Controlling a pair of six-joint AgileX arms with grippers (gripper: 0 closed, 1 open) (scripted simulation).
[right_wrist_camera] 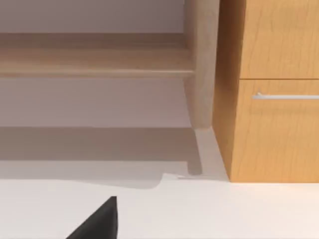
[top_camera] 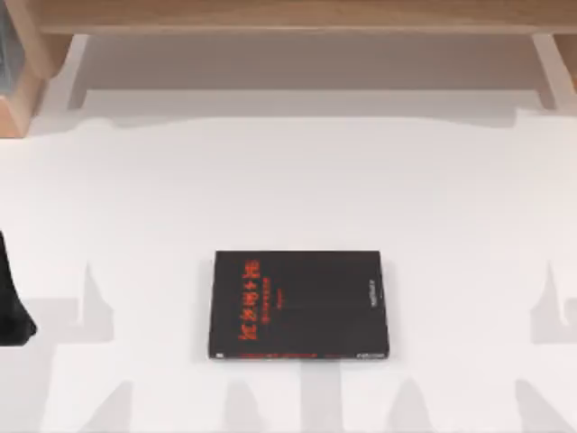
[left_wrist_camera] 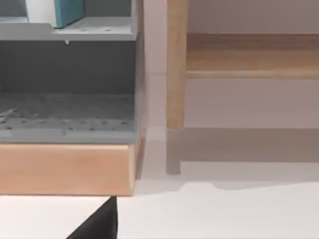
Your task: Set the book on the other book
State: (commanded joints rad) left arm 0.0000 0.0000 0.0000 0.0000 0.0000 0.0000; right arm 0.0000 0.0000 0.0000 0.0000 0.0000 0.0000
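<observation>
- The black book (top_camera: 300, 306) lies flat near the middle of the white table (top_camera: 288, 180), a bit toward the near edge. Red characters run along its left side, small white text sits near its right side, too small to read.
- Plenty of bare table all around it, nothing touching it.
- The teal book (left_wrist_camera: 62, 11) stands up on a grey shelf (left_wrist_camera: 67, 35) at the far left, white pages showing beside its cover.
- Left arm (top_camera: 13, 307) sits at the table's left edge, well away from the black book. Can't tell how its fingers are set.
- The right wrist view looks at a wooden cabinet (right_wrist_camera: 274, 89) with a metal handle (right_wrist_camera: 286, 96).
</observation>
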